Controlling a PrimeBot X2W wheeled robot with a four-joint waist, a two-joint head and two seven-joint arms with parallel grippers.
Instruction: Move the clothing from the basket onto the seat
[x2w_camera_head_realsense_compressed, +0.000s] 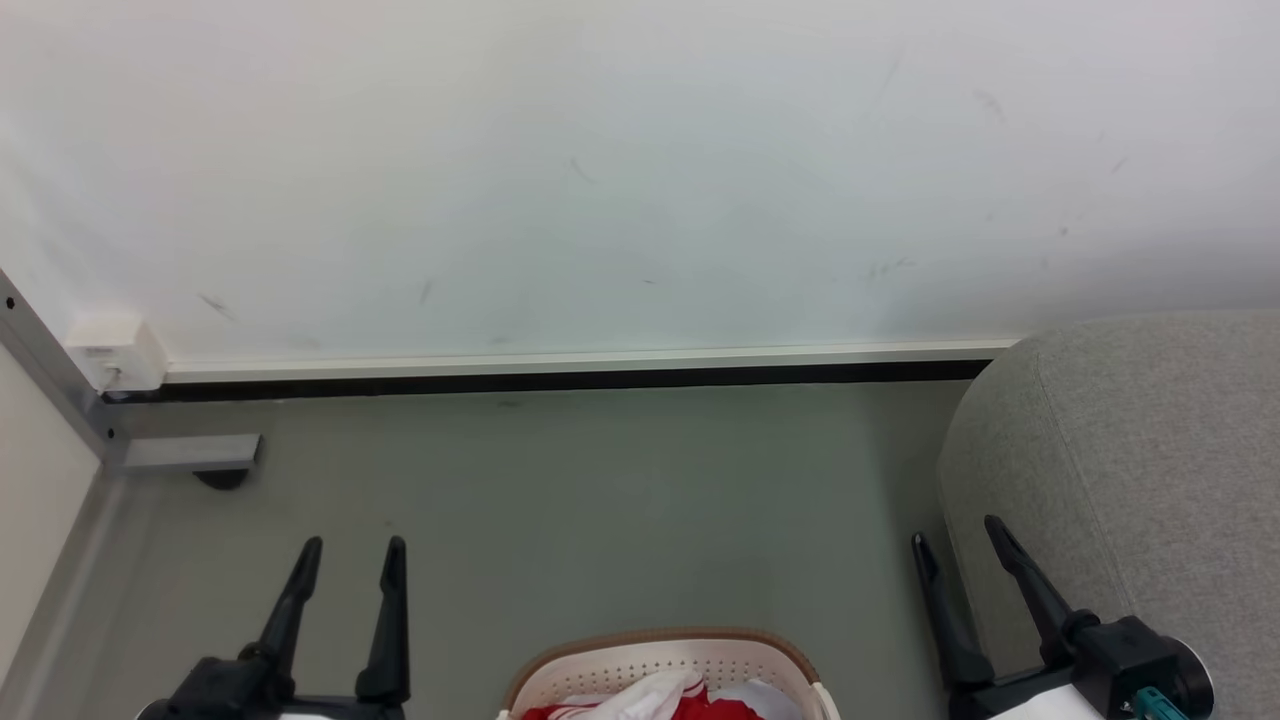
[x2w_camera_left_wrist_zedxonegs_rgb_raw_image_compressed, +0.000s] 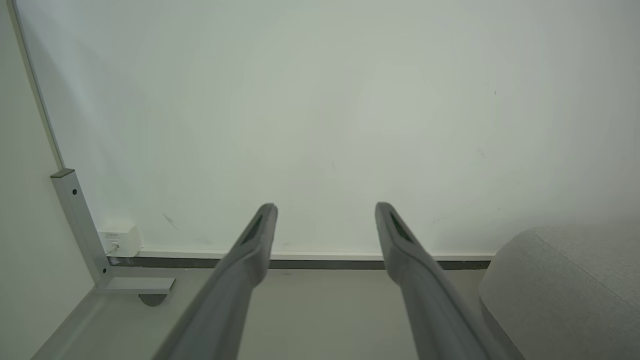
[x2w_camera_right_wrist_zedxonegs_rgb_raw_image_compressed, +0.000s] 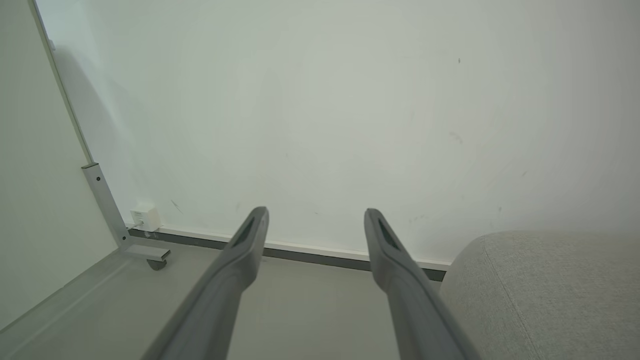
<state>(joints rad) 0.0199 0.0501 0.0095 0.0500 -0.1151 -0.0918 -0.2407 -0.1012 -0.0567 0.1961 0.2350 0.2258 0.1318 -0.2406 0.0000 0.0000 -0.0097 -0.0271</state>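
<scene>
While one basket (x2w_camera_head_realsense_compressed: 668, 662) stands on the grey floor (x2w_camera_head_realsense_compressed: 600, 500) at the near edge of the head view, its far rim and perforated wall are in sight. Two pieces of fabric lie inside. The clothing (x2w_camera_head_realsense_compressed: 705, 710) is red with white stripes and lies low in the basket. A pale white cloth (x2w_camera_head_realsense_compressed: 650, 693) is bunched over and beside it. One seat (x2w_camera_head_realsense_compressed: 1150, 450) stands at the right against the far wall (x2w_camera_head_realsense_compressed: 640, 180), its rounded corner turned toward the basket. There are two grippers, each with two dark fingers. The left gripper (x2w_camera_head_realsense_compressed: 353, 548) is at the near left over the floor, spread wide and holding nothing. The right gripper (x2w_camera_head_realsense_compressed: 955, 531) is at the near right by the seat's left edge, likewise spread wide and empty.
</scene>
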